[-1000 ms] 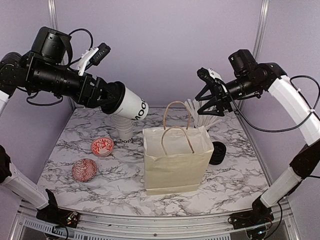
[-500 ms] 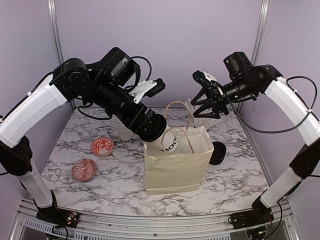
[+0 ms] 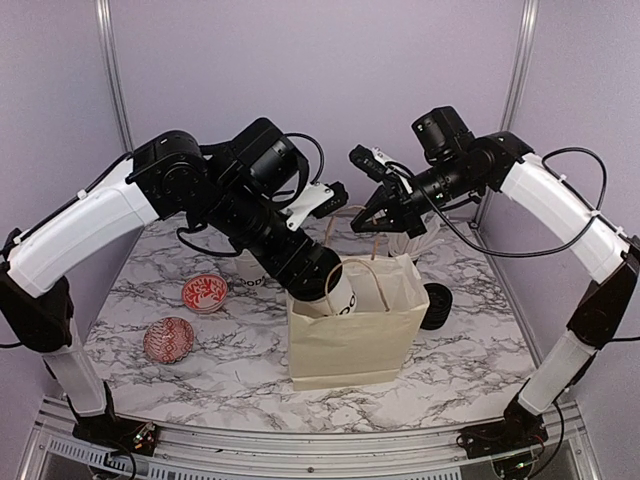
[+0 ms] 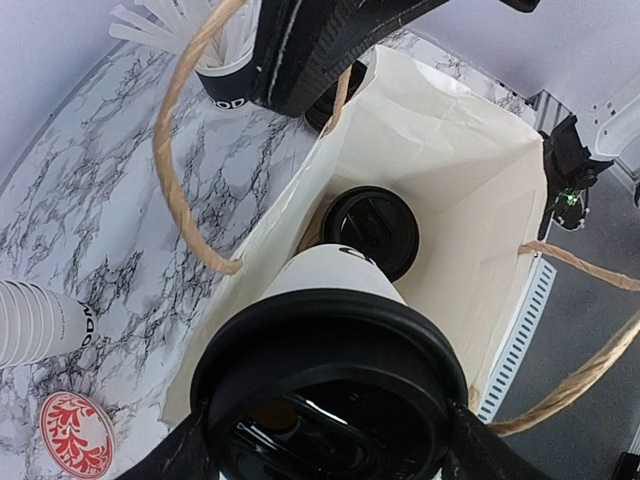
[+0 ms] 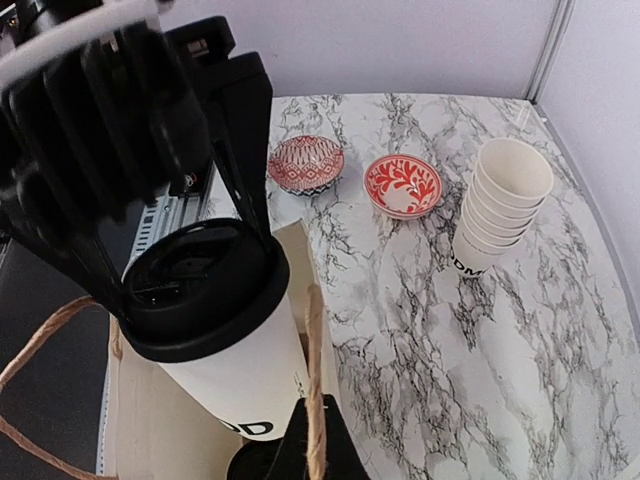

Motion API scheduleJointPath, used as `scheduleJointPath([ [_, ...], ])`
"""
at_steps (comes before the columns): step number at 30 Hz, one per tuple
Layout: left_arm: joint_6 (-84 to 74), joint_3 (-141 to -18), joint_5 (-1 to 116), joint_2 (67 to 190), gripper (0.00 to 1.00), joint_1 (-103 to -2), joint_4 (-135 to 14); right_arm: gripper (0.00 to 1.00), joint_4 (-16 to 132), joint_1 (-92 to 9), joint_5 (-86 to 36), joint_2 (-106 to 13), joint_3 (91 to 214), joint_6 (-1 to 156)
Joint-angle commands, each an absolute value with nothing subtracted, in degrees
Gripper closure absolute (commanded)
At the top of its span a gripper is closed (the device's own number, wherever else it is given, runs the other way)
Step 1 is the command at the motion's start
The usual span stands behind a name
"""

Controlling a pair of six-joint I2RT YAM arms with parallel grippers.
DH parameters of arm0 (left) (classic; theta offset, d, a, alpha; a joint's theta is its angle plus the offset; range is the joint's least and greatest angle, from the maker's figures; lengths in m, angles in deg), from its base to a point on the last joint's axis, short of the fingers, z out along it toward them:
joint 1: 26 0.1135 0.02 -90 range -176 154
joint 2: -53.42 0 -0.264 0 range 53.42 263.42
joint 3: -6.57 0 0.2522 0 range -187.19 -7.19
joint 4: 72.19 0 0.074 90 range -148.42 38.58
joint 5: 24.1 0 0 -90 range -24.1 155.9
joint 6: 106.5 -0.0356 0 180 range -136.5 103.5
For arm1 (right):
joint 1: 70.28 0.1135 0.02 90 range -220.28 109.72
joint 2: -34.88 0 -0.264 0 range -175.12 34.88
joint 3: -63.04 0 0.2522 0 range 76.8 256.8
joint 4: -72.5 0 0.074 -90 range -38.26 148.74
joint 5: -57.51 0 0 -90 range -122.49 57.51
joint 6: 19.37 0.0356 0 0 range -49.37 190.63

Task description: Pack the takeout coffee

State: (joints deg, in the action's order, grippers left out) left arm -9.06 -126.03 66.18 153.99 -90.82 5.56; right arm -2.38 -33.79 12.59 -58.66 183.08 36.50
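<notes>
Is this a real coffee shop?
Probably not. It looks like a robot test booth: plain purple walls, a marble-patterned table, and the left gripper holding a lidded coffee cup in the mouth of a paper bag.

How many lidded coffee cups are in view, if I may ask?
2: held cup in the left hand at the paper bag mouth; second cup standing inside. Others may be hidden.

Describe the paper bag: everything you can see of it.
The paper bag is cream paper with two tan twisted-cord handles. It stands upright and open-mouthed on the marble table. One black-lidded cup sits on its floor. The left end effector holds a second lidded cup tilted in its mouth. The right end effector is shut on the rear handle; the front handle stands free.
</notes>
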Motion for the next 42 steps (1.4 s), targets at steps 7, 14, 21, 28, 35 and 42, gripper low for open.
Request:
scheduleJointPath([
  [7,-10.69,-127.33,71.30,159.79,0.41,-93.77,5.57,1.00,1.33,-32.14,15.82,-56.46,184.89,40.87],
  [14,-11.09,-130.45,72.61,160.91,0.41,-95.34,6.78,1.00,2.14,-32.18,15.57,-55.26,182.57,40.93],
  [21,-9.91,-131.26,76.36,161.90,0.41,-96.40,10.69,1.00,2.35,-32.14,15.67,-55.11,183.19,41.55],
  [28,-6.90,-126.29,82.26,159.06,0.41,-98.28,14.42,0.98,2.92,-32.15,18.05,-53.00,179.89,41.67],
  [35,-5.58,-126.20,88.57,158.23,0.41,-100.41,19.77,0.64,-5.82,-31.27,27.31,-52.71,179.34,32.91],
  [42,-5.96,-125.79,91.67,157.61,0.41,-102.95,22.69,0.59,-4.60,-40.65,29.58,-53.53,182.41,31.85],
])
